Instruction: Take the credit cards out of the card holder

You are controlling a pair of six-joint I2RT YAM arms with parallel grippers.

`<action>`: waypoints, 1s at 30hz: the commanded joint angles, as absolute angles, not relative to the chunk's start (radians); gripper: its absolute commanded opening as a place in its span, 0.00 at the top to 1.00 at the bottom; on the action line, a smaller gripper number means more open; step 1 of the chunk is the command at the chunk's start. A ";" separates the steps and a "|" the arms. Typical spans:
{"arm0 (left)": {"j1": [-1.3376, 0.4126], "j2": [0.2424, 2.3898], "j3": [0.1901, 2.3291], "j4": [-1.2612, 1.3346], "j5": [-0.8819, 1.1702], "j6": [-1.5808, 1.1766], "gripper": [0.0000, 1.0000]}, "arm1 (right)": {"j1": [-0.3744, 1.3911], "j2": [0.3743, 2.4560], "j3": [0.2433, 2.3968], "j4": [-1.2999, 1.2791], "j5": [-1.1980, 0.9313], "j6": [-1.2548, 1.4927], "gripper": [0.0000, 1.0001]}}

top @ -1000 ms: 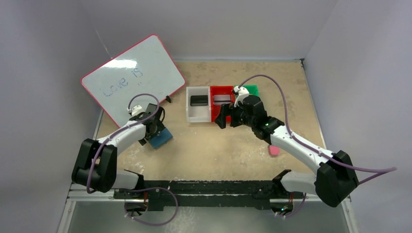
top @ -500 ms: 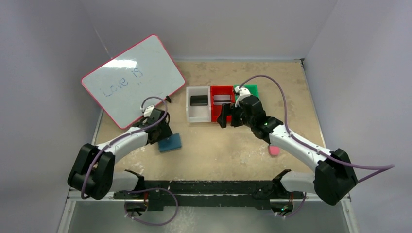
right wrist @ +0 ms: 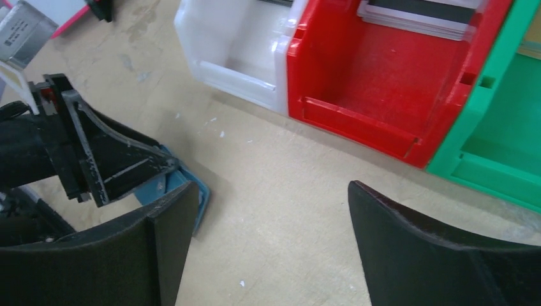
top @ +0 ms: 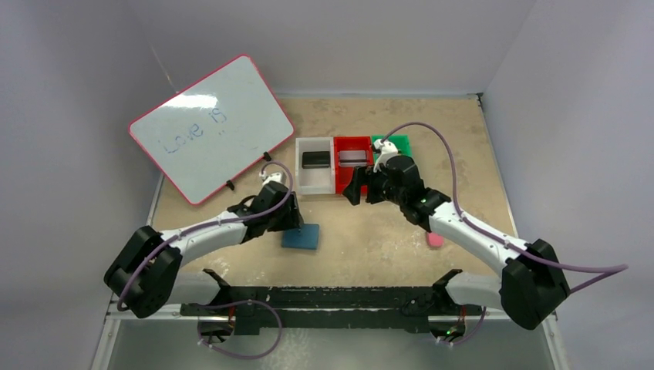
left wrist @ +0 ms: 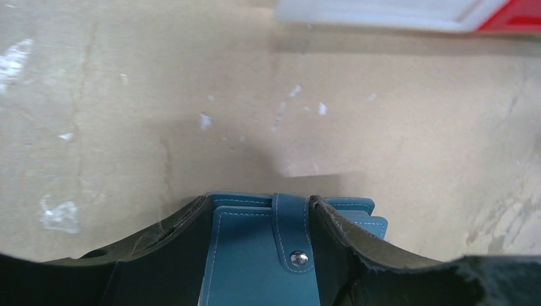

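- Table (top: 385, 231): tan, scuffed.
- Whiteboard (top: 212, 127): pink-edged, far left, propped at a tilt.
- Bins, far centre, in a row L to R: white bin (top: 302, 183) w/ black card (top: 314, 159); red bin (right wrist: 383, 70) w/ silvery-grey card (top: 353, 157); green bin (top: 399, 142).
- Right gripper (right wrist: 271, 190): jaws wide apart, nothing held, just near of red bin.
- Left gripper (left wrist: 260, 207): part open over card holder (top: 301, 237).
- Card holder: slate-blue, tab snapped, flat on table, near centre-left.
- Pink block (top: 434, 240): right of centre, by right arm.

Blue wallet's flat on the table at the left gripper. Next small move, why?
Probably swing the right gripper over to the slate-blue bifold card holder and lift its snap tab. The holder lies closed on the table, the left gripper straddling the tab, while the right gripper hangs open by the red plastic bin.
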State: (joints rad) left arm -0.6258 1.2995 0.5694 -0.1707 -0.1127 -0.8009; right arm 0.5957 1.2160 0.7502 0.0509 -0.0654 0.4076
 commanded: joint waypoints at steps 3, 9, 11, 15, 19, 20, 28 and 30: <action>-0.682 1.172 0.577 -0.136 -0.277 -0.863 0.40 | 0.604 1.252 0.755 0.144 -0.189 0.433 0.23; -0.682 1.009 0.604 -0.356 -0.507 -0.956 0.30 | 0.688 1.374 0.829 0.104 -0.195 0.382 0.28; -0.681 0.978 0.621 -0.453 -0.569 -1.016 0.30 | 0.729 1.423 0.856 0.104 -0.192 0.367 0.28; -0.682 0.913 0.621 -0.587 -0.617 -1.101 0.31 | 0.809 1.543 0.936 0.108 -0.165 0.340 0.32; -0.681 0.840 0.642 -0.749 -0.695 -1.185 0.31 | 0.880 1.654 1.009 0.113 -0.131 0.313 0.33; -0.682 0.817 0.643 -0.768 -0.697 -1.206 0.31 | 0.890 1.678 1.025 0.114 -0.129 0.310 0.32; -0.681 0.648 0.555 -0.729 -0.607 -1.240 0.31 | 0.928 1.817 1.119 0.070 -0.122 0.267 0.32; -0.681 0.661 0.551 -0.725 -0.586 -1.233 0.32 | 0.929 1.819 1.104 0.072 -0.127 0.276 0.37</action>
